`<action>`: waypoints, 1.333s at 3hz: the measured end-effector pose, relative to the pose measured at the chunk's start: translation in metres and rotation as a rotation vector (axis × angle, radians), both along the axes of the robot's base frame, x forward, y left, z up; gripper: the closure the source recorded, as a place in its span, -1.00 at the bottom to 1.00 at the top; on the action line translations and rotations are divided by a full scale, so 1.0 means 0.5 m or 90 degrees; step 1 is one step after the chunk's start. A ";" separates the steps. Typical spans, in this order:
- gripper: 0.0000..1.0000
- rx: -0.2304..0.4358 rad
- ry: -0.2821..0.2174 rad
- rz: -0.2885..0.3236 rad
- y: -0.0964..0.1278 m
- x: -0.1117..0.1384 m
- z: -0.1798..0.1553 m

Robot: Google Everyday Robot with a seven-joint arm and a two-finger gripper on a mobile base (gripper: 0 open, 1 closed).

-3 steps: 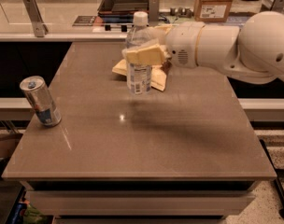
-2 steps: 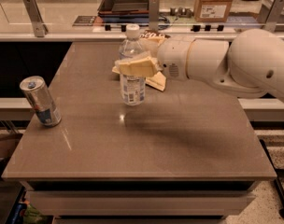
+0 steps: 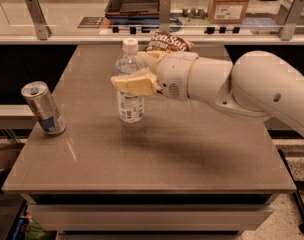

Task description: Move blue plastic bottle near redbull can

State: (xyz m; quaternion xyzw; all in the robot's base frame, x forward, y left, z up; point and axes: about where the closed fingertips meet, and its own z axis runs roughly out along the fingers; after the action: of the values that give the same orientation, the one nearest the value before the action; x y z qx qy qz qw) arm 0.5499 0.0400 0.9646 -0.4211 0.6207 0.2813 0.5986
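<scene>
The claw [image 3: 132, 74], w/ pale yellowish fingers [image 3: 135, 83], is closed around the mid-body of the small clear plastic bottle w/ white screw cap & pale bluish-printed label [image 3: 130, 106]. One finger is seen across the front of the bottle, the other is partly hidden behind it. The bottle is held upright, a little left of the desk's centre, about midway btwn far & near edges. Whether its base touches the surface can't be told. The white arm [image 3: 252, 91] is extended in from the right edge, above the brown flat-topped desk [image 3: 192, 149].

The slim silver-and-blue metal drink can [image 3: 43, 108] is stood close to the left edge, approx. level w/ the bottle in depth & well apart from it. Bare desk is seen btwn the two.

A brown printed snack bag [image 3: 167, 43] is lying at the far edge, just behind the claw & partly hidden by the wrist. Beyond the desk, a dark rectangular tray [image 3: 137, 1] & a cardboard box [image 3: 227, 4] are seen on a counter.
</scene>
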 end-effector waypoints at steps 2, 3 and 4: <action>1.00 0.002 -0.013 0.023 0.037 -0.003 -0.006; 1.00 -0.014 -0.010 0.049 0.061 -0.009 -0.007; 1.00 -0.029 -0.006 0.080 0.088 -0.018 -0.004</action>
State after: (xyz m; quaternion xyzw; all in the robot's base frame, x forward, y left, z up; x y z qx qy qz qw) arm 0.5410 0.0837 0.9626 -0.4745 0.5962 0.3019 0.5729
